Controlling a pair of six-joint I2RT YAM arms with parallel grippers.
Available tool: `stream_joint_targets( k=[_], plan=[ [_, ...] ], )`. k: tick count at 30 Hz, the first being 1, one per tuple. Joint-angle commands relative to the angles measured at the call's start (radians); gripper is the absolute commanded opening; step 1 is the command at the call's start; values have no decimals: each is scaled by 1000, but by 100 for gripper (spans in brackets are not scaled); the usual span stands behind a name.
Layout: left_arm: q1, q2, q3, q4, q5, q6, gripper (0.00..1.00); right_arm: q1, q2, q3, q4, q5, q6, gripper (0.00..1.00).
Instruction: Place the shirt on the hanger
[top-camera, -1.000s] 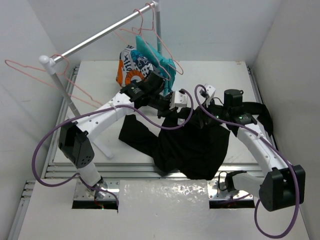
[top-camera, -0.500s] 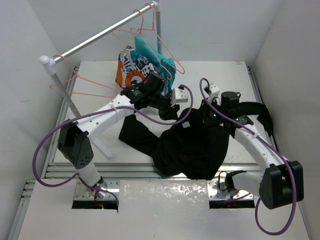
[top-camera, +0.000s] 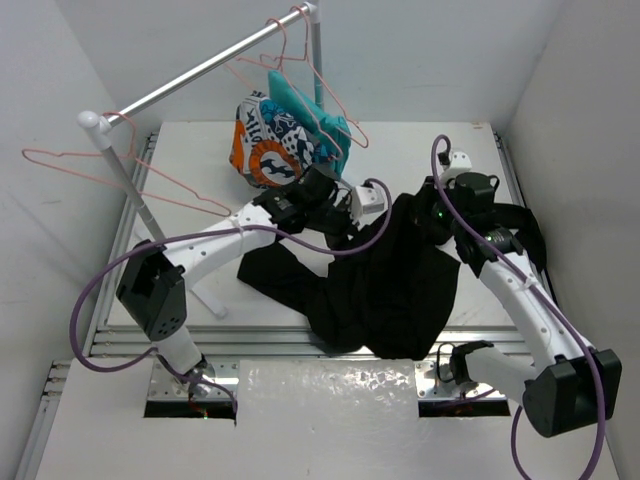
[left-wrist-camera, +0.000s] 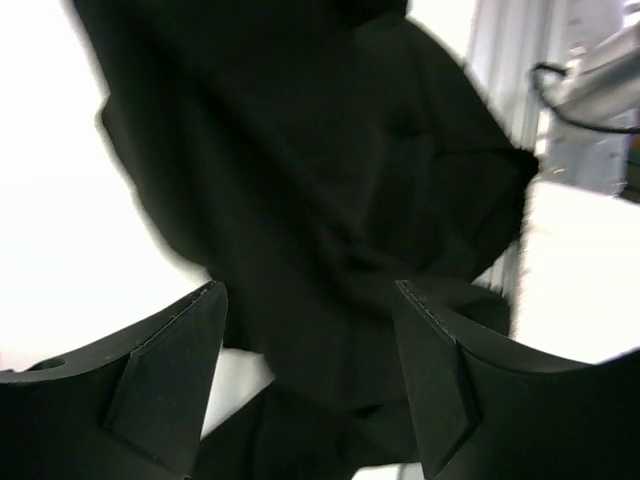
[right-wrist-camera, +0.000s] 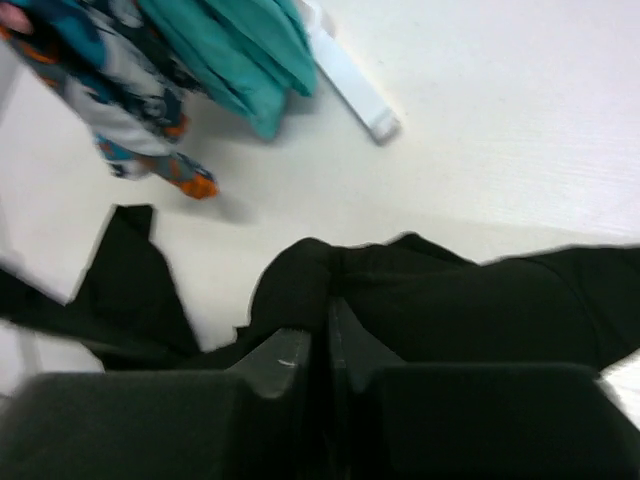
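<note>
The black shirt (top-camera: 385, 285) lies crumpled on the white table, its upper part pulled up toward the right arm. My right gripper (top-camera: 432, 214) is shut on a fold of the shirt (right-wrist-camera: 450, 290), with its jaws (right-wrist-camera: 320, 345) almost together. My left gripper (top-camera: 343, 226) hovers open just over the shirt (left-wrist-camera: 300, 170), and nothing sits between its fingers (left-wrist-camera: 170, 370). One pink wire hanger (top-camera: 186, 202) hangs at the rail's left end and others (top-camera: 345, 118) at its far end. No gripper touches a hanger.
A metal rail (top-camera: 200, 75) on a white stand (top-camera: 135, 195) crosses the back left. An orange, navy and white patterned garment (top-camera: 265, 140) and a teal garment (top-camera: 312, 115) hang from it, just behind the left arm. White walls enclose the table on both sides.
My left gripper has opened and let go of the shirt. My right gripper has shut on the shirt and drawn back to the right, lifting it. The left-end hanger is swinging.
</note>
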Motion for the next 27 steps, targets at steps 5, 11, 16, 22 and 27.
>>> stream_joint_targets(
  k=[5,11,16,22,27],
  plan=[
    [-47,-74,-148,34,-39,-11,65,5,13,104,-189,152,12,84],
    [-49,-152,-275,-31,-96,179,64,3,16,389,-199,49,-114,87],
    [-47,-220,-408,-64,-186,307,64,14,87,627,-151,-172,-143,82],
    [-44,-266,-519,-54,-291,359,64,256,395,1143,-327,-322,-260,82],
    [-17,-275,-563,-11,-315,333,64,434,611,1225,-206,-356,-246,82]
  ],
)
